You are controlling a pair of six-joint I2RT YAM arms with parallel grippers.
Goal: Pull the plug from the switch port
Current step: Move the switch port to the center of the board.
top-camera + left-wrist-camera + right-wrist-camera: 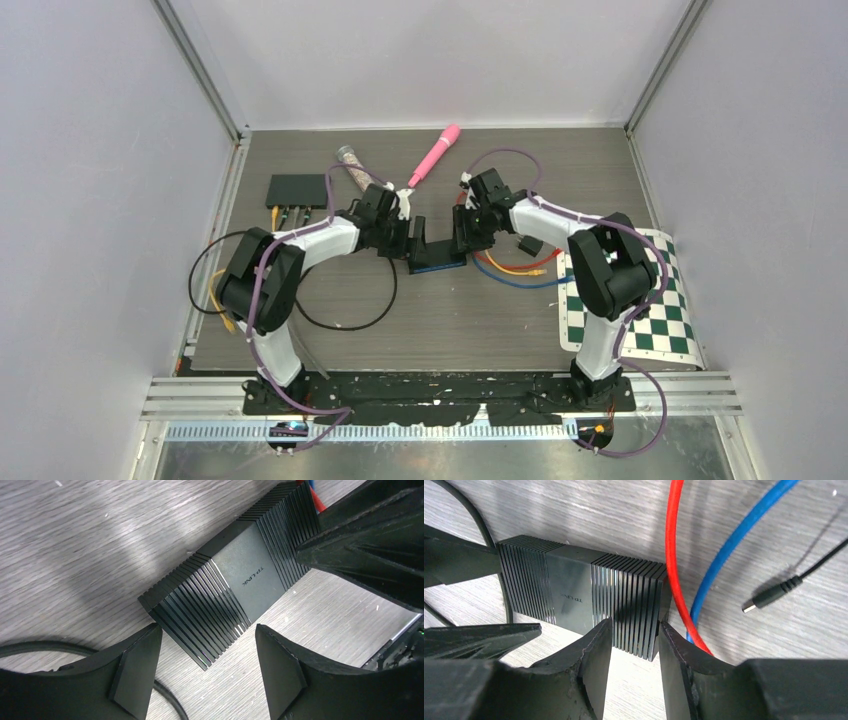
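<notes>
**Switch flanked at both ends; plug itself out of sight**

Finding: in the top view the switch (437,262) lies flat near the middle of the table (330,340), between my two wrists. My left gripper (207,667) is spread wide, one finger on either side of the switch's 9 o'clock end. Neither pad clearly touches the casing.

My right gripper (634,665) stands narrowly parted over the 3 o'clock end. There the red cable (672,555) and blue cable (734,540) run down past the casing and vanish behind my finger. The plug is hidden under that hand, and I cannot tell whether the jaws pinch it.

A loose barrel connector (774,595) lies at 3 o'clock of the cables, well apart. I judge it is not the target.

Recommendation:
- Close the left jaws on the casing first, so the body cannot slide when the pull comes.
- Seat the right jaws on the plug's body, not on its cable, with the latch tab pressed.
- Draw straight out along the port's line, without twisting.
- The risks I see are the switch dragging along the table and strain on the cable sheath.
</notes>
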